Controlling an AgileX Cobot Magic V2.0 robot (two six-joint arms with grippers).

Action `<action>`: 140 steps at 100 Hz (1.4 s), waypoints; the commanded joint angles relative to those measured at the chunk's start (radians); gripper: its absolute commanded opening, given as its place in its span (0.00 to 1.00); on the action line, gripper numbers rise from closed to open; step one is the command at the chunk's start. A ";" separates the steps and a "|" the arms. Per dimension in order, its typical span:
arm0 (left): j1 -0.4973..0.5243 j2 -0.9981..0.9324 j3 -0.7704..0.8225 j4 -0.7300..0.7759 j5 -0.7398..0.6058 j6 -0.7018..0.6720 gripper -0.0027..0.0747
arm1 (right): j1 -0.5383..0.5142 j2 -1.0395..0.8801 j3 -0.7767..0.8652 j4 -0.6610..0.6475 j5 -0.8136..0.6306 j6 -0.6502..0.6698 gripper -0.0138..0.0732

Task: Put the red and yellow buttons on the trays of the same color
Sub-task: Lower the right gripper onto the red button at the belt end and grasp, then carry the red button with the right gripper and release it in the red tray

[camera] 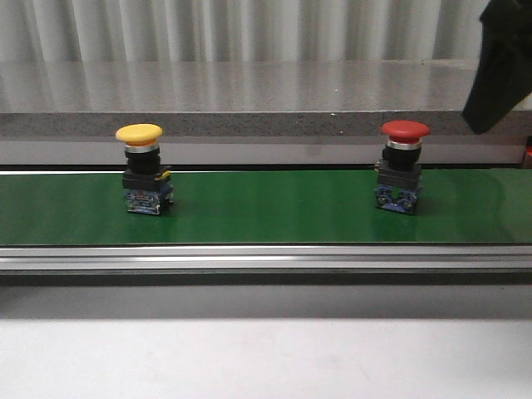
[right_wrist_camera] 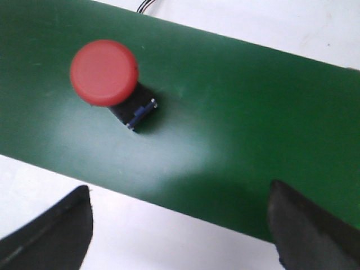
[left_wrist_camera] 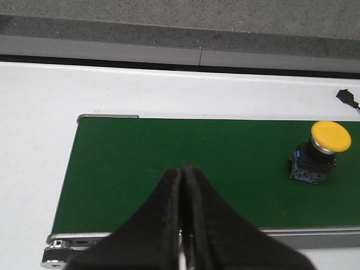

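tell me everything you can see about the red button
The red button has a round, smooth mushroom cap that looks like matte plastic, above a silvery collar and a black body with a blue contact block at the base. It stands upright on the green conveyor belt, toward the robot's right, far from the yellow one. Nothing else touches it. The right gripper hangs open above it, off to one side, not gripping.

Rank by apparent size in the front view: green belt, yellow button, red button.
1. Green belt, by far the largest.
2-3. Yellow button and red button: they look alike in size at a similar depth, so no ranking between them.
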 commanded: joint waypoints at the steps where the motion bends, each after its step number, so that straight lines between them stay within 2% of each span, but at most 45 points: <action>1: -0.011 -0.004 -0.027 -0.011 -0.066 0.002 0.01 | 0.012 0.028 -0.061 0.001 -0.053 -0.014 0.88; 36: -0.011 -0.004 -0.027 -0.011 -0.066 0.002 0.01 | 0.014 0.181 -0.135 0.001 -0.116 -0.020 0.88; 44: -0.011 -0.004 -0.027 -0.011 -0.066 0.002 0.01 | 0.013 0.210 -0.144 0.001 -0.134 -0.020 0.85; 51: -0.011 -0.004 -0.027 -0.011 -0.066 0.002 0.01 | 0.011 0.230 -0.152 -0.006 -0.135 -0.020 0.76; 63: -0.011 -0.004 -0.027 -0.011 -0.066 0.002 0.01 | 0.008 0.244 -0.153 -0.013 -0.148 -0.020 0.52; 70: -0.011 -0.004 -0.027 -0.011 -0.066 0.002 0.01 | 0.005 0.243 -0.157 -0.013 -0.146 -0.020 0.41; 77: -0.011 -0.004 -0.027 -0.011 -0.066 0.002 0.01 | -0.003 0.241 -0.176 -0.013 -0.112 -0.020 0.36; 88: -0.011 -0.004 -0.027 -0.011 -0.066 0.002 0.01 | -0.034 0.241 -0.246 -0.036 -0.004 -0.020 0.36; 111: -0.011 -0.004 -0.024 -0.011 -0.066 0.002 0.01 | -0.201 0.241 -0.471 -0.087 0.184 -0.020 0.36; 127: -0.011 -0.004 -0.024 -0.011 -0.066 0.002 0.01 | -0.378 0.246 -0.570 -0.087 0.171 -0.007 0.36; 140: -0.011 -0.004 -0.024 -0.011 -0.066 0.002 0.01 | -0.521 0.277 -0.600 -0.086 0.098 0.002 0.36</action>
